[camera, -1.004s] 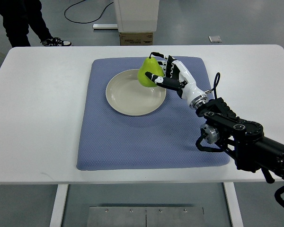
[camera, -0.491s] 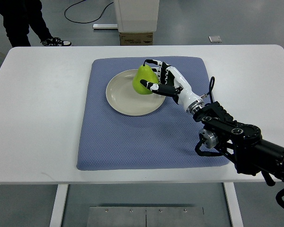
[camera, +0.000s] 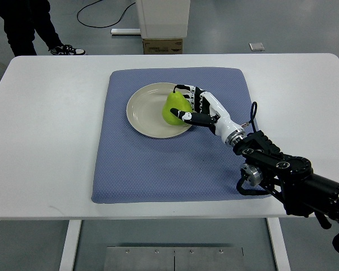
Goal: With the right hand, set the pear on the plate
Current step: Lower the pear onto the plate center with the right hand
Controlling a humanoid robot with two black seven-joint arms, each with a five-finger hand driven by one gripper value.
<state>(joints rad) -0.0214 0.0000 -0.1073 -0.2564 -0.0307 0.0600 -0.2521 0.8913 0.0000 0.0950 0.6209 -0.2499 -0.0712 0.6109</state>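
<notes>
Top view: the right hand (camera: pixel 196 107), its arm entering from the right edge, has its fingers (camera: pixel 187 89) curled around a green pear (camera: pixel 174 108), thumb on the near side and the other fingers on the far side. The pear stands roughly upright over the right part of a cream plate (camera: pixel 144 110); whether it touches the plate cannot be told. The plate rests on a blue mat (camera: pixel 158 164) on a white table (camera: pixel 51 130), and a person's legs (camera: pixel 28 25) show beyond the far left corner.
</notes>
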